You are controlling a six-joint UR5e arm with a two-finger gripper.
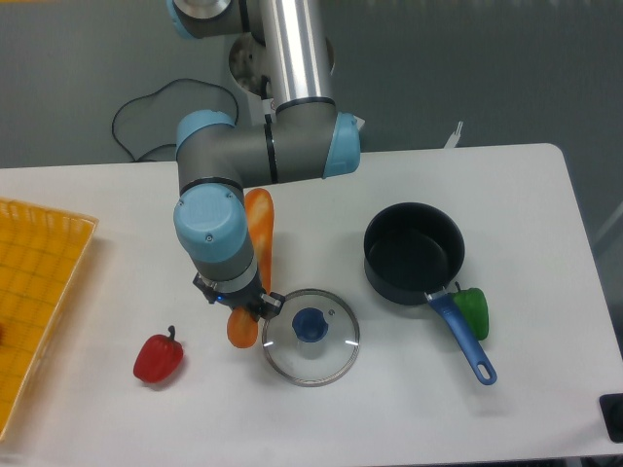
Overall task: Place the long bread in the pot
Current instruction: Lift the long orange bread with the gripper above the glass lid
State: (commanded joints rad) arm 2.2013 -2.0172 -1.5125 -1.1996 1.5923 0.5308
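The bread (259,238) is up off the table running near-far, right under the arm, with the gripper (238,304) clamped on it toward its near end. The pot (414,253) is off to the right, past the lid (311,337), so I'd guess a swing that way.

glossy plastic bread (260,226), glass lid (311,337)
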